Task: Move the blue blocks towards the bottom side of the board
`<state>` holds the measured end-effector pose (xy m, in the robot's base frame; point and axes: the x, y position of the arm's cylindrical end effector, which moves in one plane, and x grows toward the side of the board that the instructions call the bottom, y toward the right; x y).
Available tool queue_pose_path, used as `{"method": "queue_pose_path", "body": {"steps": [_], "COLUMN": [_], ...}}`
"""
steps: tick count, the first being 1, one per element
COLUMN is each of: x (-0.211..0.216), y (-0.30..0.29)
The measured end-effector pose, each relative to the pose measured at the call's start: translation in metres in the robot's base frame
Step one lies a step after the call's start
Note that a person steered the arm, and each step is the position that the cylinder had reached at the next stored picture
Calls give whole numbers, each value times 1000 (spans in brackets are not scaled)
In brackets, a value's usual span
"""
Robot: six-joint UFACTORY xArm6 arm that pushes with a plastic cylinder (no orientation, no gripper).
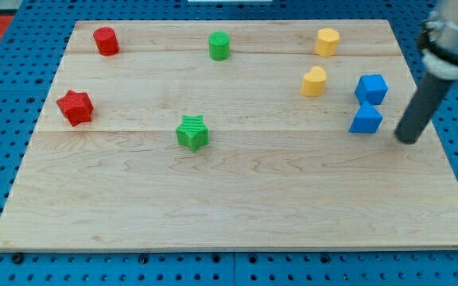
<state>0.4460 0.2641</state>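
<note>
The tip (408, 140) sits just at three o'clock of the lower blue block (366, 119); no fingers here, nothing held.

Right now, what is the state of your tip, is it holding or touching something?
My tip: no jaws, holds nothing; it stands just to the view's right of the lower blue block, apart from it.

My tip (408, 140) stands just to the view's right of the lower blue block (366, 119), a narrow gap between them. The blue cube (371, 88) sits up-left of the tip, touching the lower one. Farther left, the yellow heart block (314, 81) blocks that side. Below the tip and both blue blocks, the wooden board (237, 206) lies open to its bottom edge.
</note>
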Motion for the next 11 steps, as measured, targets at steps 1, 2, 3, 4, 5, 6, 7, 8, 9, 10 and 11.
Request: {"method": "queue_pose_path", "body": {"steps": [1, 2, 3, 4, 5, 6, 7, 8, 9, 10, 11], "x": [-80, -116, -112, -112, -112, -103, -86, -66, -51, -28, 6], "y": [9, -11, -34, -37, -38, -38, -38, -47, -66, -69, -88]}}
